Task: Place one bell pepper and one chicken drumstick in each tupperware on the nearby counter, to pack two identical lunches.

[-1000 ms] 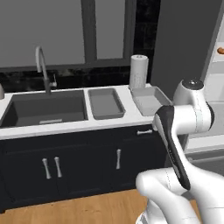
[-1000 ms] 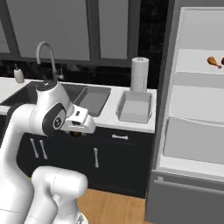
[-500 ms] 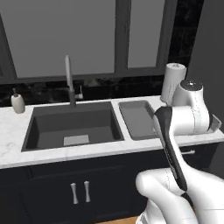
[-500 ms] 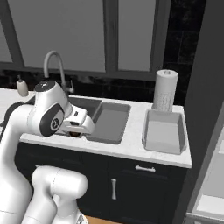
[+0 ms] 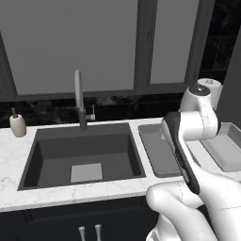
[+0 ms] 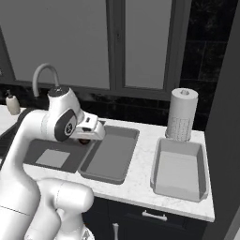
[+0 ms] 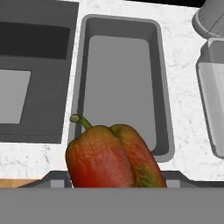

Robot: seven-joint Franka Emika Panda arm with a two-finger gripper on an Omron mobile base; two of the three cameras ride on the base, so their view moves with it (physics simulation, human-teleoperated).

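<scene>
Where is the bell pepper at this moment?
The bell pepper is at the bottom of the hand view, held in the hand, above the near end of the left tupperware, which is empty and sits beside the sink.

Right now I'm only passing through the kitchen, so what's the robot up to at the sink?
The white arm's gripper carries a red bell pepper over the near edge of the counter. It hangs just short of the nearer tupperware, beside the sink. Both that tub and the second tupperware, by the paper towel roll, hold nothing yet.
</scene>
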